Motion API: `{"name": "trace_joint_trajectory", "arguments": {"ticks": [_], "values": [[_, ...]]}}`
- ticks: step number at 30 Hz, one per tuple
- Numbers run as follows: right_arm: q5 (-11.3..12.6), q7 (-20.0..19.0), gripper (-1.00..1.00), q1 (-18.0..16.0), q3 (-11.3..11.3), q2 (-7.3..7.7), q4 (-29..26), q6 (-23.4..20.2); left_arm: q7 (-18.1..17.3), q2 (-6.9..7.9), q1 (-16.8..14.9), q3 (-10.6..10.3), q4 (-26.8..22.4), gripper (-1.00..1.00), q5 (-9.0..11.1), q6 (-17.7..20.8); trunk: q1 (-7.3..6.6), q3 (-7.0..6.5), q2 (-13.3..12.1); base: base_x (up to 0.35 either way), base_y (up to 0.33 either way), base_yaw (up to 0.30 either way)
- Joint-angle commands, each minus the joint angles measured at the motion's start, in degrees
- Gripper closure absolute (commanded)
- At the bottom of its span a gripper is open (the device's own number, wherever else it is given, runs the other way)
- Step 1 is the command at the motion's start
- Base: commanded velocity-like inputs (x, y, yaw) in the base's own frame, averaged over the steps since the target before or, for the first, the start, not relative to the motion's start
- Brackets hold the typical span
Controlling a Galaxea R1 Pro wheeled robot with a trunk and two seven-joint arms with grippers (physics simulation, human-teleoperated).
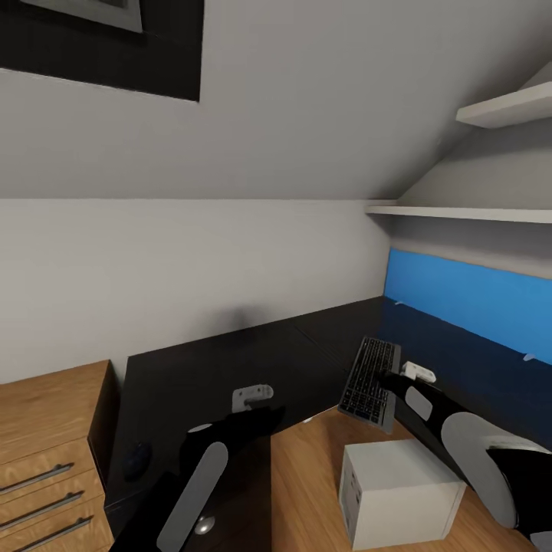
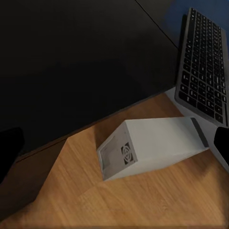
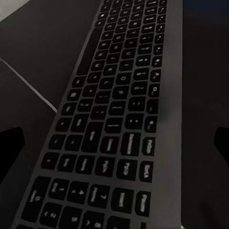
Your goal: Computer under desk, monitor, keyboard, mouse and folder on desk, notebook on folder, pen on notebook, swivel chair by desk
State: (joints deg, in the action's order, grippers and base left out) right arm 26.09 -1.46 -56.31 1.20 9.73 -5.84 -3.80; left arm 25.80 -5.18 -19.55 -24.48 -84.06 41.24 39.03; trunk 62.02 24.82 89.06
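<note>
Head view: keyboard (image 1: 369,381) lay at worktop (image 1: 215,368) inner front edge, one end overhanging, above computer (image 1: 399,491) on floor. Right claw (image 1: 418,372) beside keyboard, left claw (image 1: 253,396) over worktop; finger spread of both unclear.

Both arms — glossy black shells, rounded segments, each with a long pale grey oval panel along the forearm. Left arm (image 1: 201,475) ends in a light grey bracket-like wrist piece. Right arm (image 1: 468,448) — white bracket near its wrist, smaller grey oval ahead.
</note>
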Motion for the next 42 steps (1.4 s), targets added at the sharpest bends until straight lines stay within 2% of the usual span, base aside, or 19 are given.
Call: {"name": "trace_joint_trajectory", "arguments": {"ticks": [1, 4, 8, 9, 11, 13, 14, 15, 17, 18, 21, 22, 24, 25, 26, 29, 30, 38, 42], "values": [[0.30, 0.17, -1.00, -0.02, 0.12, 0.01, -0.61, 0.09, 0.57, 0.00, -0.05, -0.04, -0.06, -1.00, 0.60, 0.08, 0.00, 0.07, 0.04, 0.000, 0.000, 0.000], [0.29, 2.03, -1.00, -0.02, 0.18, -0.11, -1.60, 0.85, 0.57, -0.05, -0.05, -0.04, -0.06, -1.00, 0.61, 0.08, 0.00, 0.07, 0.04, 0.000, 0.000, 0.000], [-0.27, 12.79, -1.00, 0.12, 0.73, -2.93, -5.65, 2.58, 0.51, -0.08, -0.05, -0.04, -0.05, -1.00, 0.54, 0.08, 0.00, 0.07, 0.04, 0.000, 0.000, 0.000], [-1.82, 18.21, -1.00, 0.79, 0.86, -4.48, -8.07, 3.13, 0.49, -0.09, -0.05, -0.04, -0.05, -1.00, 0.53, 0.08, 0.00, 0.07, 0.04, 0.000, 0.000, 0.000], [-4.96, 24.09, -1.00, 2.99, 0.94, -6.40, -11.84, 3.22, 0.48, -0.09, -0.05, -0.04, -0.05, -1.00, 0.52, 0.08, 0.00, 0.07, 0.04, 0.000, 0.000, 0.000], [-7.17, 27.24, -1.00, 6.90, 0.98, -7.84, -19.32, 0.65, 0.40, -0.09, -0.05, -0.04, -0.16, -1.00, 0.51, 0.06, 0.00, 0.07, 0.04, 0.000, 0.000, 0.000], [-7.39, 27.60, -1.00, 8.01, 0.98, -8.04, -21.40, -0.49, 0.38, -0.09, -0.05, -0.04, -0.21, -1.00, 0.51, 0.05, 0.00, 0.07, 0.04, 0.000, 0.000, 0.000], [-7.70, 28.18, -1.00, 10.72, 0.99, -8.40, -26.44, -3.29, 0.32, -0.07, -0.05, -0.04, -0.28, -1.00, 0.48, 0.03, 0.00, 0.07, 0.04, 0.000, 0.000, 0.000], [-7.89, 28.69, -1.00, 13.88, 0.96, -8.68, -32.52, -6.25, 0.27, -0.05, -0.05, -0.04, -0.37, -1.00, 0.46, 0.02, 0.00, 0.07, 0.04, 0.000, 0.000, 0.000], [-8.02, 29.12, -1.00, 17.30, 0.94, -8.87, -39.01, -8.84, 0.25, -0.03, -0.05, -0.04, -0.56, -1.00, 0.45, 0.01, 0.00, 0.07, 0.04, 0.000, 0.000, 0.000], [-7.55, 29.73, -1.00, 24.93, 0.95, -9.16, -51.83, -12.36, 0.22, 0.02, -0.05, -0.04, -1.34, -1.00, 0.43, 0.03, 0.00, 0.07, 0.04, 0.000, 0.000, 0.000], [-0.57, 29.33, -1.00, 29.65, 0.88, -9.64, -58.28, -13.91, 0.21, 0.07, -0.05, 0.00, -1.81, -1.00, 0.43, 0.01, 0.00, 0.07, 0.04, 0.000, 0.000, 0.000], [2.32, 29.14, -1.00, 30.03, 0.91, -9.67, -58.79, -14.02, 0.21, 0.08, -0.05, -0.02, -1.88, -1.00, 0.43, 0.00, 0.00, 0.07, 0.04, 0.000, 0.000, 0.000], [6.65, 28.90, -1.00, 30.73, 1.36, -9.77, -59.34, -14.14, 0.21, 0.08, -0.05, -0.03, -1.99, -1.00, 0.43, 0.00, 0.00, 0.07, 0.04, 0.000, 0.000, 0.000], [8.86, 28.79, -1.00, 31.74, 3.78, -10.01, -59.66, -14.16, 0.21, 0.09, -0.05, -0.04, -2.05, -1.00, 0.43, 0.01, 0.00, 0.07, 0.04, 0.000, 0.000, 0.000], [9.68, 28.69, -1.00, 32.30, 6.18, -10.07, -59.78, -13.84, 0.20, 0.09, -0.05, -0.06, -2.07, -1.00, 0.45, 0.02, 0.00, 0.07, 0.04, 0.000, 0.000, 0.000], [10.34, 26.79, -1.00, 33.11, 7.06, -9.85, -59.86, -13.65, 0.01, 0.09, -0.05, -0.06, -3.43, -1.00, 0.49, 0.00, 0.00, 0.07, 0.04, 0.000, 0.000, 0.000], [10.80, 19.88, -1.00, 35.01, 7.23, -9.63, -59.83, -13.53, -0.05, 0.09, -0.05, -0.04, -4.23, -1.00, 0.51, 0.02, 0.00, 0.07, 0.04, -0.059, 0.000, 0.000], [10.82, 19.25, -1.00, 35.15, 7.23, -9.63, -59.77, -13.53, -0.03, 0.09, -0.05, -0.04, -4.26, -1.00, 0.51, 0.05, 0.00, 0.07, 0.04, -0.283, 0.000, 0.000]]}}
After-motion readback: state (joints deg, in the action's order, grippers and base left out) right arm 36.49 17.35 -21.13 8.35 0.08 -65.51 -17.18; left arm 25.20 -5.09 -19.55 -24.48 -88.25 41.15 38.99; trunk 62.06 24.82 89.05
